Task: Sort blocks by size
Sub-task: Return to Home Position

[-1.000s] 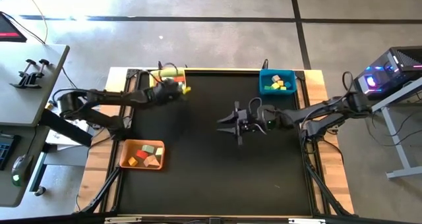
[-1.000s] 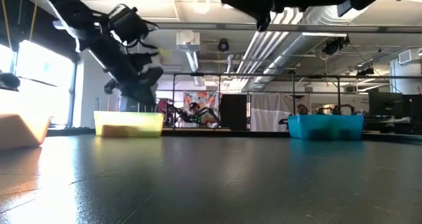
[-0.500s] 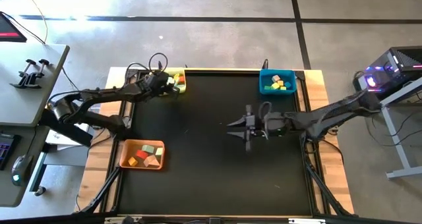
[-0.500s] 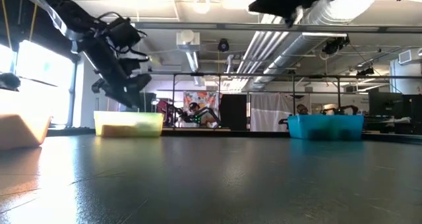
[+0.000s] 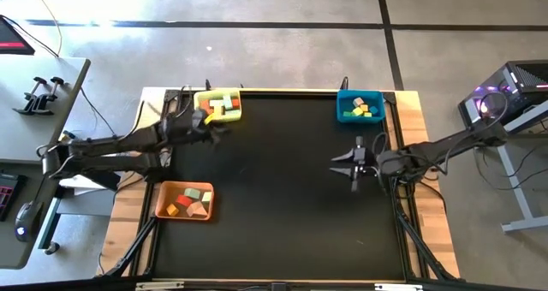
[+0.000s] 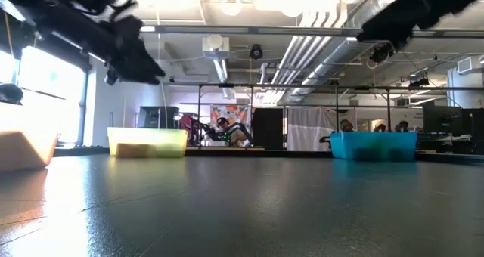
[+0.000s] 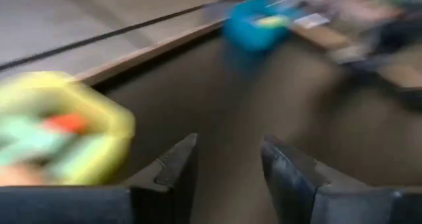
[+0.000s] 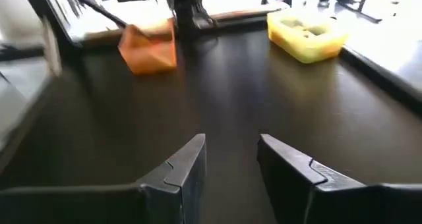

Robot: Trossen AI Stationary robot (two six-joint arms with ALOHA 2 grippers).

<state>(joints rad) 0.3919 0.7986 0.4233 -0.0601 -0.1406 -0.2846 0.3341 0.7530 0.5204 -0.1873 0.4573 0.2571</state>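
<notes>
While the dark two-finger left gripper [image 5: 214,127] hangs empty, fingers narrowly parted, just beside the yellow rectangular plastic bin [image 5: 218,92], the right gripper [image 5: 344,162] (also empty and parted) hovers over the black mat [image 5: 274,205] near the blue rectangular bin [image 5: 360,121]. The small coloured blocks [image 5: 195,194] lie inside those bins and the orange rectangular bin [image 5: 157,201], apart from both grippers.

Mat [image 5: 274,188] centre open — bins [image 5: 341,111] seemingly edge-bound.
</notes>
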